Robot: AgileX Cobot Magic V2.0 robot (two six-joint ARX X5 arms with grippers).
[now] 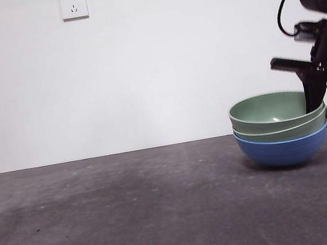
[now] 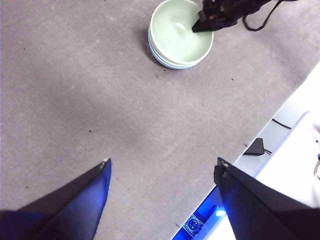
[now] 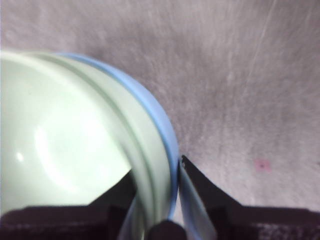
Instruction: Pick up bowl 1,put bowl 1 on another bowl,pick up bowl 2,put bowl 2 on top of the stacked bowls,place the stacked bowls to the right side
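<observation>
With both green bowls nested in the blue bowl (image 1: 284,147), my right gripper (image 3: 159,200) clamps the stacked bowls' (image 1: 280,128) rim near the counter's (image 1: 135,215) right edge, left gripper (image 2: 162,172) waiting open.

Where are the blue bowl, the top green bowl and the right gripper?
blue bowl (image 1: 284,151): front view, outer side wall.
top green bowl (image 1: 262,109): front view, inner wall.
right gripper (image 3: 157,200): right wrist view, midway between fingertips clamping the stacked rims.
</observation>
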